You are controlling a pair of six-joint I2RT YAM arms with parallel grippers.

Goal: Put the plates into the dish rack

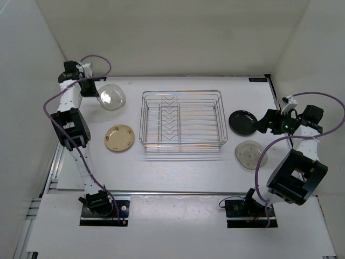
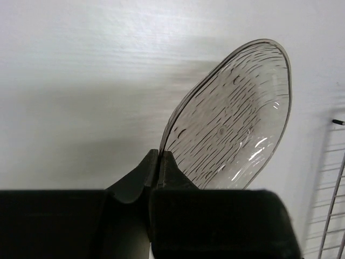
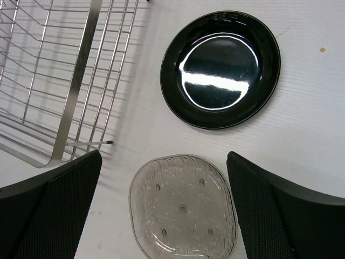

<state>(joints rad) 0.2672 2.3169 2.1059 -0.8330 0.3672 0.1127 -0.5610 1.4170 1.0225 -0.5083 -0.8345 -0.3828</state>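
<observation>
From above, the silver wire dish rack [image 1: 182, 118] sits mid-worktop [image 1: 178, 167], long side left to right. The left arm reaches far back-left; the left tool [image 1: 98, 89] holds the lifted grey plate [image 1: 112, 97] left of the rack. The tan plate [image 1: 119, 137] lies flat nearer. Right of the rack lie the black plate [image 1: 243, 122] and the flat grey plate [image 1: 251, 155]; the bent right arm puts the right tool [image 1: 264, 123] beside the black one.

At the left wrist, the tool is clamped on the rippled, translucent plate's rim, and the plate stands on edge, slanting up-right.

At the right wrist, the tool gapes wide, holding nothing, above both flat plates.
</observation>
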